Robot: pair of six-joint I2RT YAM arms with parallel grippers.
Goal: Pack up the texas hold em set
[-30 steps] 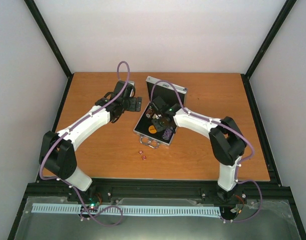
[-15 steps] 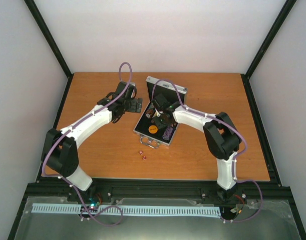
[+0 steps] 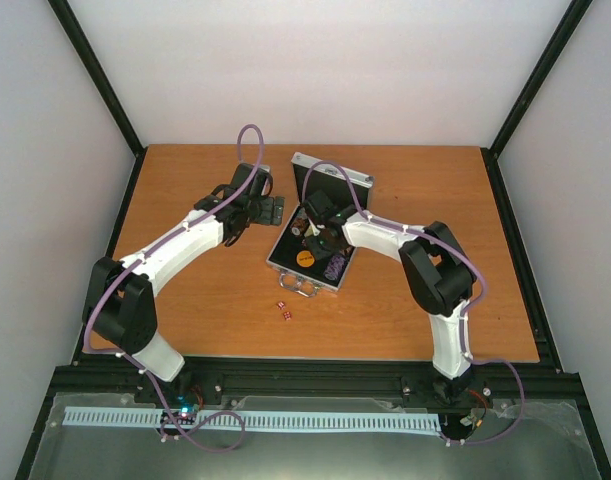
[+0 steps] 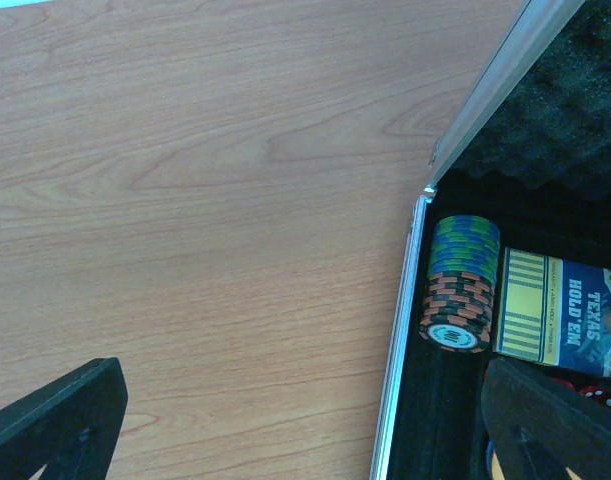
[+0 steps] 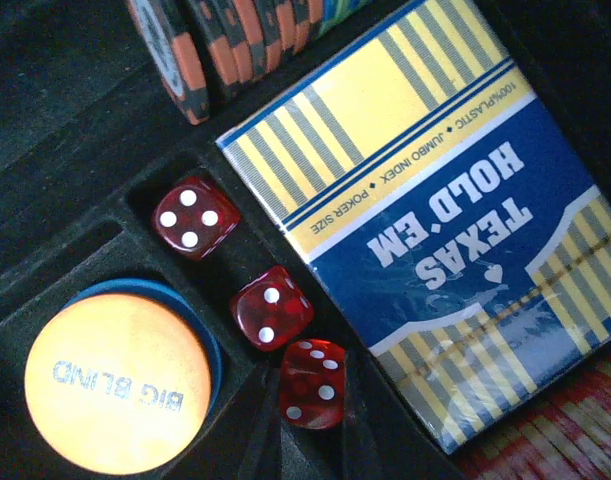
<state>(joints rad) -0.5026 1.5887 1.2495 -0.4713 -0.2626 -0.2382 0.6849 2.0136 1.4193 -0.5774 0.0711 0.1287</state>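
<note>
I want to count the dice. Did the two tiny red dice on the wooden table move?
No. The two tiny red dice lie just where they were, near the metal handle of the small silver aluminium case.

A blue-yellow card deck [image 5: 455, 230] printed TEXAS HOLD 'EM lies in the black lining [image 5: 45, 110], with striped poker chips [image 5: 225, 40] on edge at its far left corner. Three red dice [image 5: 272, 308] line the deck's left edge, and the nearest die [image 5: 313, 383] is at the fingertips of the right gripper [image 5: 311, 405]. Left of them, an orange disc [image 5: 117, 385] marked BIG BLIND rests on a blue disc [image 5: 145, 287].
</note>
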